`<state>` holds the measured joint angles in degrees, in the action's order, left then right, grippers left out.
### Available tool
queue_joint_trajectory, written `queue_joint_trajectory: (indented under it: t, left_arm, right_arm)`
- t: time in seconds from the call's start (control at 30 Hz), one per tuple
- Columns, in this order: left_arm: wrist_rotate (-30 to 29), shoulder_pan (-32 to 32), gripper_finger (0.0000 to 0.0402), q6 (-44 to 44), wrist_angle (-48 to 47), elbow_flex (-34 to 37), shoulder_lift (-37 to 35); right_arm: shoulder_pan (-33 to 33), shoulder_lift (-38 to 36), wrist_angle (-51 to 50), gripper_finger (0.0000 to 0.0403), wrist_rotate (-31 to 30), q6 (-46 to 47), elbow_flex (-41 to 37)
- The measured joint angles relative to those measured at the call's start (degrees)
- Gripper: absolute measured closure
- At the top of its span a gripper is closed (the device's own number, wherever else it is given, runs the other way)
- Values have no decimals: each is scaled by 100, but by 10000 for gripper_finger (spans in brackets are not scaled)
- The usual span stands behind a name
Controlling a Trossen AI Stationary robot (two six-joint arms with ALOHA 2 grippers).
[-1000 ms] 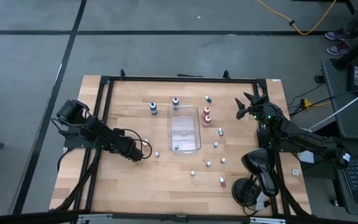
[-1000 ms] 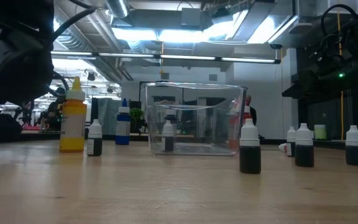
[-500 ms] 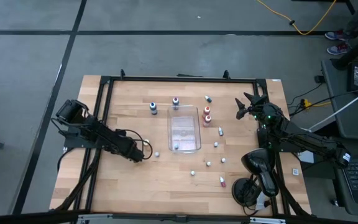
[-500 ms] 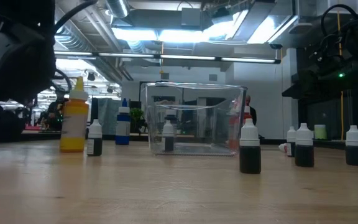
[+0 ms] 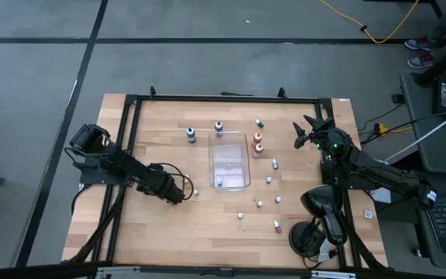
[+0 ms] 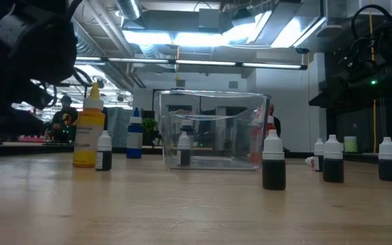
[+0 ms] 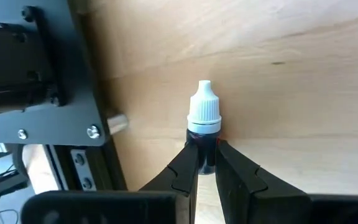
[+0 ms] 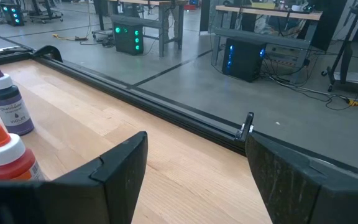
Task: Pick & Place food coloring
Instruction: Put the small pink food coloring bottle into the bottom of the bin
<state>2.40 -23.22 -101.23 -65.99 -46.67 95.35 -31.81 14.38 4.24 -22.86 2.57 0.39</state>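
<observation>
**Food coloring: one bottle in the left pincer, the rest loose on the worktop**

Item: food coloring, tiny bottles with light caps.

Location: the held bottle (image 7: 204, 112) sits left of the clear tray (image 5: 212, 159), on the left-centre part of the worktop (image 5: 153, 225). Whether its base is clear of the wood cannot be told.

Left pincer (image 5: 184, 191): closed tight on the dark body of that bottle, just under the white cap. The two fingers (image 7: 188, 165) meet it on either side.

Right pincer (image 5: 308, 132): waits at the right far edge of the worktop, jaws standing wide apart, holding nothing.

Count, from the high view:
- Pincers: two.
- Trays: one.
- Bottles in the left pincer: one.
- Bottles inside the tray: one (image 5: 219, 184), at its near end.
- Bottles loose on the wood: eleven, as best can be made out.
  - Two beyond the tray.
  - Three at its far-right side, two of them reddish.
  - Six scattered right of and nearer than the tray, one of them pinkish.
- Total: about thirteen bottles. The smallest are hard to separate.

Hazards, as judged:
- The body is small and smooth and the hold is narrow, so a quick lift or swing could let it twist or slip out.
- A low carry could strike the tray wall and shove the light tray.
- A release from height could let the bottle bounce, or topple the one already inside.
</observation>
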Motion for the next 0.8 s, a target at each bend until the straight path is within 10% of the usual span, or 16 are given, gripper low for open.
queue_joint_trajectory:
  t: [0.8]
  left_arm:
    - [-1227, -653, 366, -327, -1051, -739, -1329]
  right_arm:
    - [0, 1, 1, 130, 1, 0, 1]
